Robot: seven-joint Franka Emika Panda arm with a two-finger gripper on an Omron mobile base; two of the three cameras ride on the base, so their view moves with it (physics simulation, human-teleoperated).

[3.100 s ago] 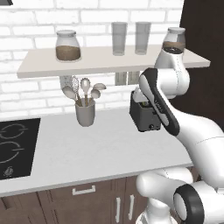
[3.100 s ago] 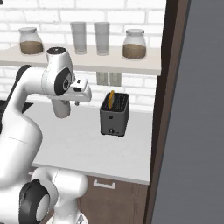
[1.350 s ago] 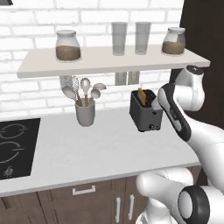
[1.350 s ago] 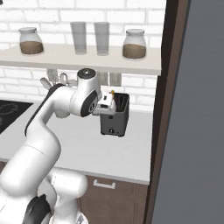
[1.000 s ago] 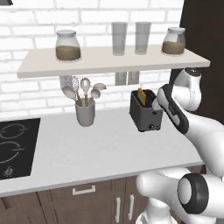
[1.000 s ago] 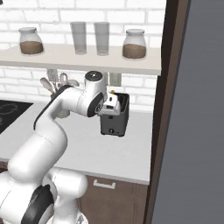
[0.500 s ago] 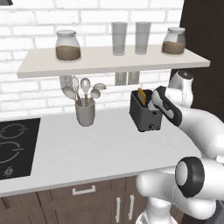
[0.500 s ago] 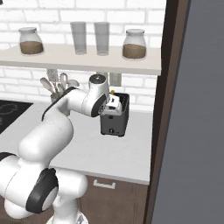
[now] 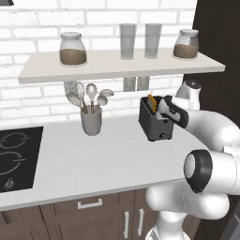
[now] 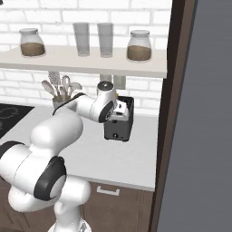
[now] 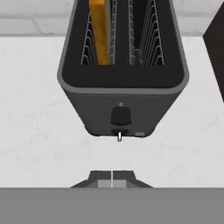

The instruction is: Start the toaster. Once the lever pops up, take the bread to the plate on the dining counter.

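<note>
A grey utensil holder [image 9: 91,123] stands left on the pale bench [image 9: 70,164], with open bench between it and the dark two-slot toaster [image 11: 122,83] to its right. The bread [image 11: 99,33], a thin stiff slice, light and probably crumbly, stands upright in the left slot; its top edge looks graspable. The gripper [image 11: 112,179], jaws closed and empty, hovers above the toaster's front lever. A shelf [image 9: 122,65] limits headroom above.
</note>
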